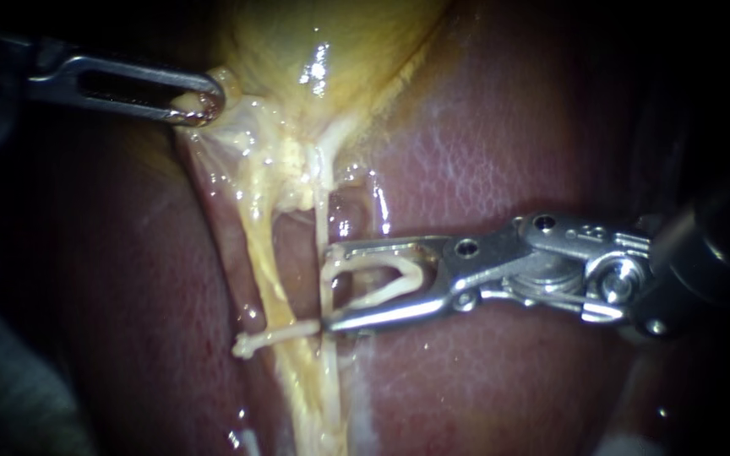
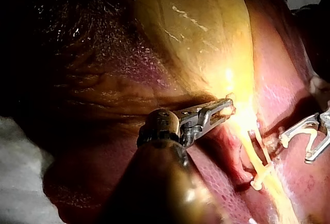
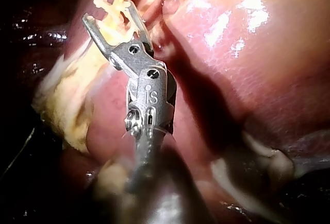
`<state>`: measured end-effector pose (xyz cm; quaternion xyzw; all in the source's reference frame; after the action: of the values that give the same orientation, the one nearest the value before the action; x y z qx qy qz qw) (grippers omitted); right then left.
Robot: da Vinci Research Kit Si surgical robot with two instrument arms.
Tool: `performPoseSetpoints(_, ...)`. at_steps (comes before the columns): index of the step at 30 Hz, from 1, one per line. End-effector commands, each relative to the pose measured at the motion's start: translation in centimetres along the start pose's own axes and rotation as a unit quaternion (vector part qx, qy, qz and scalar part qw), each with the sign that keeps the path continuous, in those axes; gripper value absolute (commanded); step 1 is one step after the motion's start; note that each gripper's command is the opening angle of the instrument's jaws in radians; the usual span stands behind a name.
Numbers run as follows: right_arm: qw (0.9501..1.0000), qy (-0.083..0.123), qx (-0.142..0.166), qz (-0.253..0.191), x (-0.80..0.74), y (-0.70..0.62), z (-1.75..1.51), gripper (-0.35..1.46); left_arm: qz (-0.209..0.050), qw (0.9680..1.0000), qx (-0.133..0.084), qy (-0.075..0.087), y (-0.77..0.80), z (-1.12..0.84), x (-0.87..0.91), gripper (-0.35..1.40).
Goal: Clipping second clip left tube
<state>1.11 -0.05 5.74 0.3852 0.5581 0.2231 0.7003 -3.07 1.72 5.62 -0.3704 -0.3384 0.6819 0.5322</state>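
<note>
My left instrument [image 1: 198,105] comes in at the upper left, its jaws shut on the pale edge of the yellow gallbladder [image 1: 323,51], also seen in the left wrist view [image 2: 227,108]. Below it two tubes run down: a thick yellow left tube [image 1: 264,262] and a thin pale tube [image 1: 323,211] beside it. A white clip [image 1: 268,338] lies across the left tube. My right instrument [image 1: 331,287] holds a white open clip [image 1: 382,279] between its spread jaws. Its tips stand at the thin tube, just above the placed clip. The right wrist view shows those jaws [image 3: 108,13] spread.
Dark red liver [image 1: 483,143] lies on both sides of the tubes and under the right instrument's shaft. Thin glistening membrane [image 1: 221,169] stretches between the left instrument's hold and the tubes. The placed clip [image 2: 260,175] also shows in the left wrist view.
</note>
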Motion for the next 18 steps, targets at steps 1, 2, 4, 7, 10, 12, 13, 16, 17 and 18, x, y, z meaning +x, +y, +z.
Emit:
performPoseSetpoints(1,1.0,-0.001,0.001,0.003,-0.02,0.01,0.02,0.49,0.0,1.0,0.0,0.0,0.0,0.0,0.0,-0.35)
performPoseSetpoints(2,1.0,-0.001,0.003,0.005,-0.03,0.01,0.03,0.49,0.0,1.0,0.0,0.0,0.0,0.0,0.0,-0.35)
performPoseSetpoints(4,1.0,-0.003,0.003,0.006,-0.08,0.03,0.08,0.49,0.0,1.0,0.0,0.0,0.0,0.0,0.0,-0.35)
performPoseSetpoints(7,0.9999,-0.005,0.004,0.012,-0.17,0.07,0.16,0.49,0.0,1.0,0.001,0.001,0.0,0.0,0.0,-0.35)
performPoseSetpoints(10,0.9998,-0.007,0.006,0.019,-0.28,0.14,0.25,0.49,0.0,1.0,0.001,0.001,0.0,0.0,0.0,-0.35)
performPoseSetpoints(12,0.9997,-0.008,0.005,0.022,-0.35,0.2,0.3,0.49,0.0,1.0,0.001,0.001,0.0,0.0,0.0,-0.35)
performPoseSetpoints(13,0.9997,-0.009,0.005,0.024,-0.38,0.23,0.31,0.49,0.0,1.0,0.001,0.001,0.0,0.0,0.0,-0.35)
performPoseSetpoints(16,0.9994,-0.009,0.002,0.033,-0.47,0.34,0.34,0.49,0.0,1.0,0.001,0.001,0.0,0.0,0.0,-0.35)
performPoseSetpoints(17,0.9993,-0.009,0.001,0.035,-0.51,0.39,0.34,0.49,0.0,1.0,0.001,0.001,0.0,0.0,0.0,-0.35)
performPoseSetpoints(18,0.9993,-0.01,0.001,0.037,-0.54,0.43,0.34,0.49,0.0,1.0,0.001,0.001,0.0,0.0,0.0,-0.35)
